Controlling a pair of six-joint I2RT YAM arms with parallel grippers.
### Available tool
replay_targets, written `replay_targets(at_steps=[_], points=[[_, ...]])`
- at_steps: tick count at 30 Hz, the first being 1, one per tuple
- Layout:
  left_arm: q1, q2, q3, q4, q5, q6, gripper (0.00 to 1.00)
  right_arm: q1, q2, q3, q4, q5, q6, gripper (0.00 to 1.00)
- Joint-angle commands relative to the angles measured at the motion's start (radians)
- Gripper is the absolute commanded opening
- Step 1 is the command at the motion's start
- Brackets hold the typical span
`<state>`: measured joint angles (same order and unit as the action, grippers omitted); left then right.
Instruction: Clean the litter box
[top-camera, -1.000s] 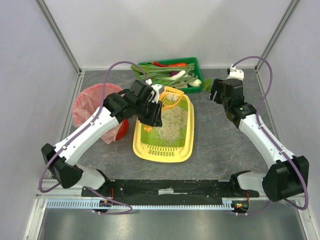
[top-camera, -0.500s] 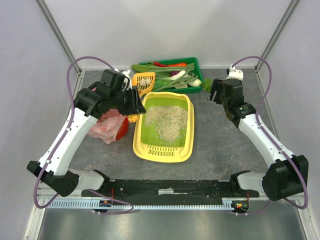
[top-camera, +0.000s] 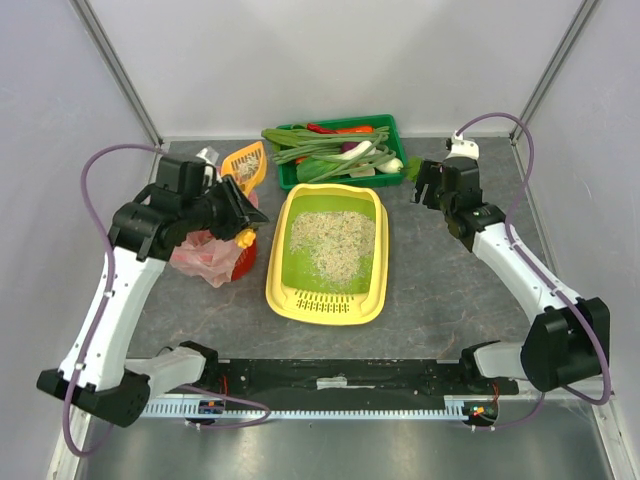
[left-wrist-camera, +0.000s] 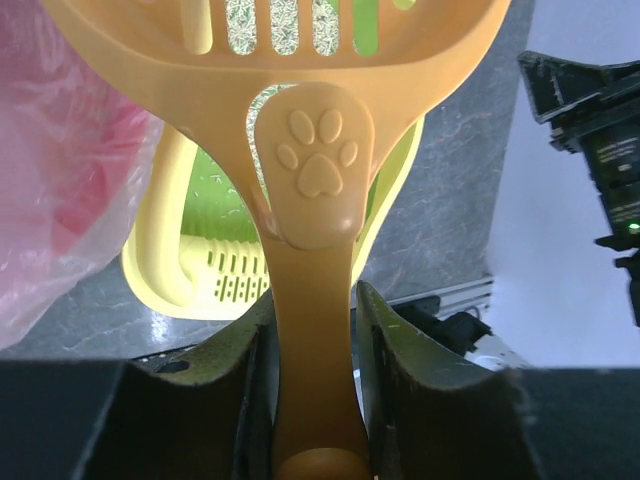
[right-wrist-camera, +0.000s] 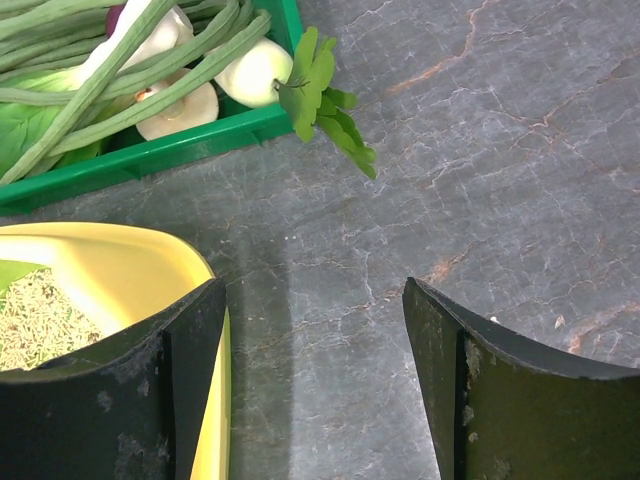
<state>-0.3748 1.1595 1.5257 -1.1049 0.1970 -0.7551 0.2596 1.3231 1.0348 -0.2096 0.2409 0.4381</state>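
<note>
The litter box (top-camera: 325, 308) lies mid-table, yellow-rimmed and lime-green inside, with pale litter (top-camera: 335, 242) spread over its far half. My left gripper (top-camera: 238, 208) is shut on the handle of an orange slotted scoop (top-camera: 244, 164). It holds the scoop left of the box, by the red bin. In the left wrist view the scoop (left-wrist-camera: 315, 180) runs up between my fingers (left-wrist-camera: 395, 340), with the litter box (left-wrist-camera: 160, 262) beyond. My right gripper (top-camera: 430, 186) hovers open by the box's far right corner. In its own view the right gripper (right-wrist-camera: 315, 335) holds nothing, with the yellow rim (right-wrist-camera: 120, 268) beside it.
A red bin lined with a pink bag (top-camera: 203, 252) stands left of the box under the left wrist. A dark green crate of vegetables (top-camera: 340, 148) sits behind the box, a leaf (right-wrist-camera: 325, 110) hanging over its edge. White walls enclose the table.
My left arm has swung left, carrying the scoop from over the litter box to beside the red bin. The right arm has barely moved.
</note>
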Motion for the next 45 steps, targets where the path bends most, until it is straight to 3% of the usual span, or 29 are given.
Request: replay_targets(at_steps=[1, 16, 28, 34, 37, 45], points=[[0.080, -0.066, -0.053, 0.060, 0.096, -0.096, 0.02, -0.003, 0.019, 0.044, 0.055, -0.022, 0.013, 0.79], [0.318, -0.118, -0.157, 0.224, 0.366, -0.257, 0.02, -0.003, -0.044, -0.001, 0.049, 0.031, 0.005, 0.79], [0.425, -0.250, -0.406, 0.404, 0.498, -0.477, 0.02, -0.003, -0.016, 0.027, 0.052, 0.012, -0.007, 0.79], [0.462, -0.346, -0.551, 0.543, 0.518, -0.660, 0.02, -0.003, -0.015, 0.022, 0.052, 0.011, -0.015, 0.79], [0.464, -0.446, -0.698, 0.687, 0.507, -0.928, 0.02, -0.003, -0.018, 0.019, 0.050, 0.009, -0.016, 0.79], [0.467, -0.518, -0.798, 0.868, 0.466, -1.064, 0.02, -0.005, -0.013, 0.025, 0.052, 0.012, -0.015, 0.79]])
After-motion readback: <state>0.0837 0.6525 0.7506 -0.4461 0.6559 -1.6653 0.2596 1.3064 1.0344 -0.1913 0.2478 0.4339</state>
